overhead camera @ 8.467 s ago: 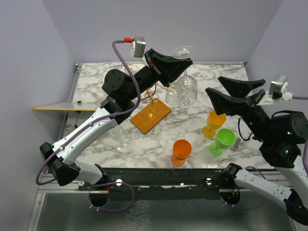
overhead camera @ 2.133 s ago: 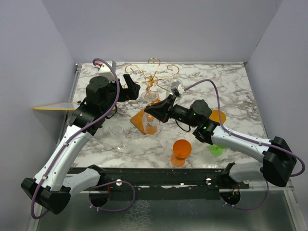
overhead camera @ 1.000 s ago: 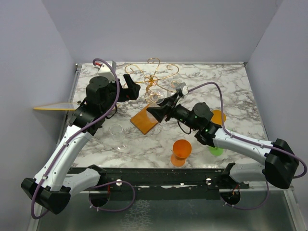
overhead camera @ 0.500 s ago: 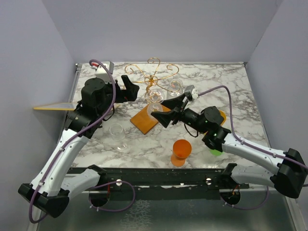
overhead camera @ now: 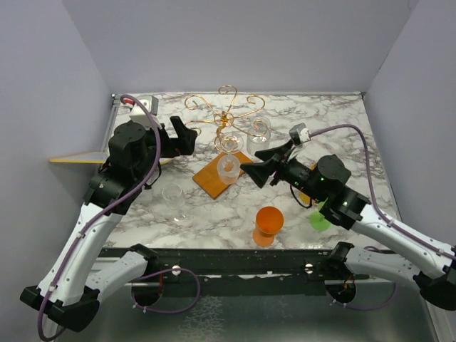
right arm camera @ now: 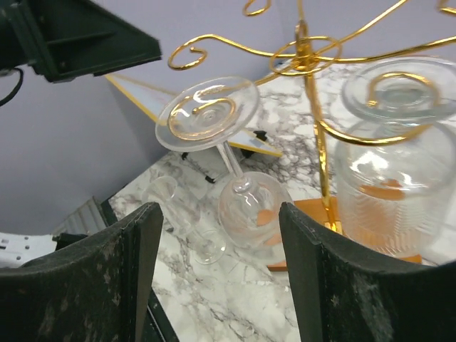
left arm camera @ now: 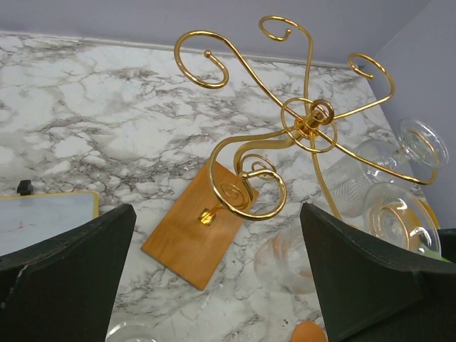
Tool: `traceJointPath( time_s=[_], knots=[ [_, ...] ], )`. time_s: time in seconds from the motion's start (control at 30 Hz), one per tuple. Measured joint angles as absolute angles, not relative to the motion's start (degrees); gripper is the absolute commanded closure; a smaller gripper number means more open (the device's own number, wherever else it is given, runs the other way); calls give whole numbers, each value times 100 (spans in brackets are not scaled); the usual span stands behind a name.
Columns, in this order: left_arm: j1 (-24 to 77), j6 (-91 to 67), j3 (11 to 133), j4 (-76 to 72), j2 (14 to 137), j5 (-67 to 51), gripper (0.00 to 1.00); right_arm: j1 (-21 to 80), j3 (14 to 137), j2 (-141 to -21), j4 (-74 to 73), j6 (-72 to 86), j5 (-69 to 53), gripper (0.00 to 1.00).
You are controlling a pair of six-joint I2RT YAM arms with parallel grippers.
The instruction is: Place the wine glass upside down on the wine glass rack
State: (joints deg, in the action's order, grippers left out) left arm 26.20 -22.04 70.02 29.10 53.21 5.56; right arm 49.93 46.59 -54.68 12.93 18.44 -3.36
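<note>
The wine glass rack (overhead camera: pixel 225 116) is a gold wire stand with scroll arms on an orange-brown wooden base (overhead camera: pixel 212 179). A clear wine glass (overhead camera: pixel 228 168) hangs upside down from one arm, its foot caught in a scroll (right arm camera: pixel 206 114) and its bowl (right arm camera: pixel 253 210) low over the base. My right gripper (overhead camera: pixel 265 168) is open just right of that glass and not touching it; in the right wrist view the bowl lies ahead of the spread fingers (right arm camera: pixel 128 271). A second, ribbed glass (right arm camera: pixel 388 185) hangs on another arm. My left gripper (overhead camera: pixel 182 135) is open left of the rack (left arm camera: pixel 306 128), holding nothing.
A clear glass (overhead camera: pixel 174 199) stands on the marble left of the base. An orange cup (overhead camera: pixel 268 222) and a green cup (overhead camera: pixel 319 218) stand near the front edge, with a yellow-orange cup (overhead camera: pixel 312 191) partly behind my right arm. A yellow-edged board (overhead camera: pixel 78 158) juts from the left wall.
My right gripper has let go of the wine glass, which now hangs on the rack, and has drawn back to the right. My left arm has pulled back to the left.
</note>
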Motion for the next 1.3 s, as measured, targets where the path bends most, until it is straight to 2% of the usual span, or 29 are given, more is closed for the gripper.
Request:
traceJointPath(
  time_s=[0.37,0.47,0.77,1.0,1.3],
  knots=[
    [2620,-2287,7295,3267,4624,696,1,4993,5804,-4209,-2250,2196,1028,25],
    [2620,-2401,7295,3291,4482,554,1,4993,5964,-4250,-3275,2257,1122,25],
    [2620,-2639,7295,3293,4453,193,1,4993,5583,-4864,-4383,2226,753,29],
    [2620,-2738,7192,3100,4482,294,1,4993,5328,-4943,-4615,2174,89,39],
    [2620,-2812,7076,2836,4617,471,1,4993,5325,-5745,-4646,1959,-303,63]
  ],
)
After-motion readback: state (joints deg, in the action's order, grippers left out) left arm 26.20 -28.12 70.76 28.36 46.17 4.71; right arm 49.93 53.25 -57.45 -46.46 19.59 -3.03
